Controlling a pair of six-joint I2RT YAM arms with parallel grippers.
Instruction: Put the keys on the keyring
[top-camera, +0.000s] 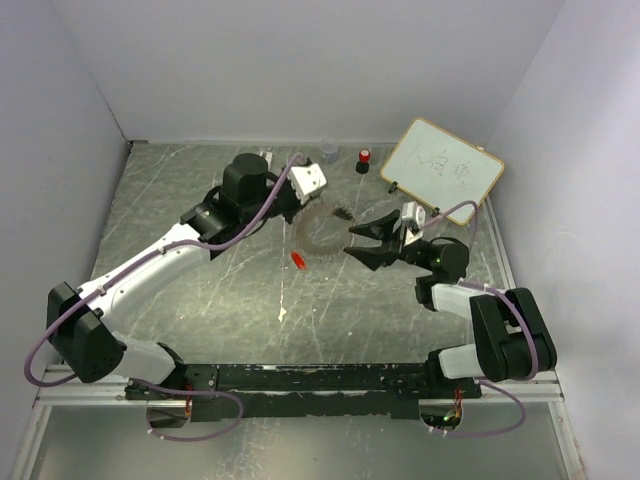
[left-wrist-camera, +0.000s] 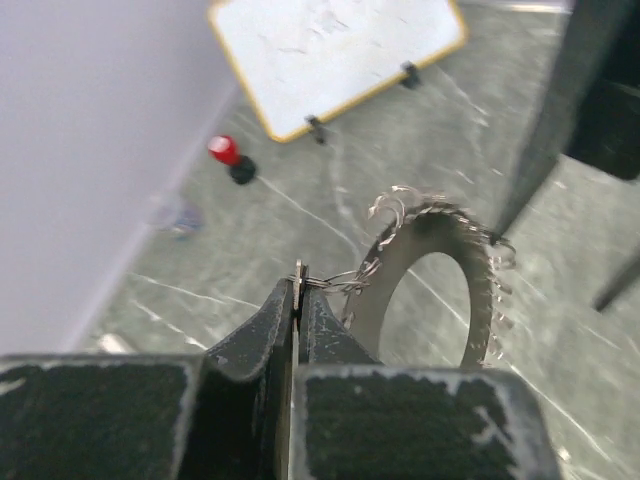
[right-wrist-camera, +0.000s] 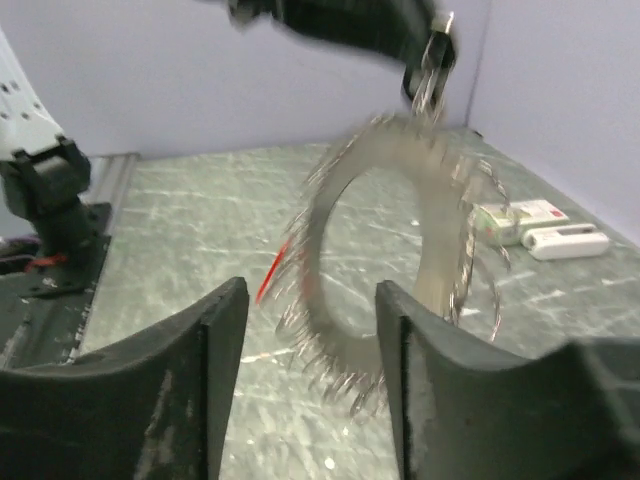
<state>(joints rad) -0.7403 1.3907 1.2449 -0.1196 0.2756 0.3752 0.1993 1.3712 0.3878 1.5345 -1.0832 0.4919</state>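
Note:
The keyring (left-wrist-camera: 478, 290), a large toothed grey ring, hangs tilted above the table from a small wire loop. My left gripper (left-wrist-camera: 299, 276) is shut on that loop. The ring (top-camera: 308, 238) sits mid-table in the top view, under the left gripper (top-camera: 310, 200). My right gripper (right-wrist-camera: 310, 290) is open just in front of the blurred ring (right-wrist-camera: 335, 200), not touching it; from above it (top-camera: 362, 242) is at the ring's right. A key with a red head (top-camera: 297, 260) lies flat on the table near the ring, also seen as a red streak (right-wrist-camera: 268, 275). A small dark piece (top-camera: 343, 212) by the ring's far edge is unclear.
A red-topped black cylinder (top-camera: 364, 160) and a small clear cup (top-camera: 329, 150) stand by the back wall. A yellow-framed whiteboard (top-camera: 442, 172) leans at the back right. Two small white boxes (right-wrist-camera: 540, 225) lie beyond the ring. Walls close the table on three sides.

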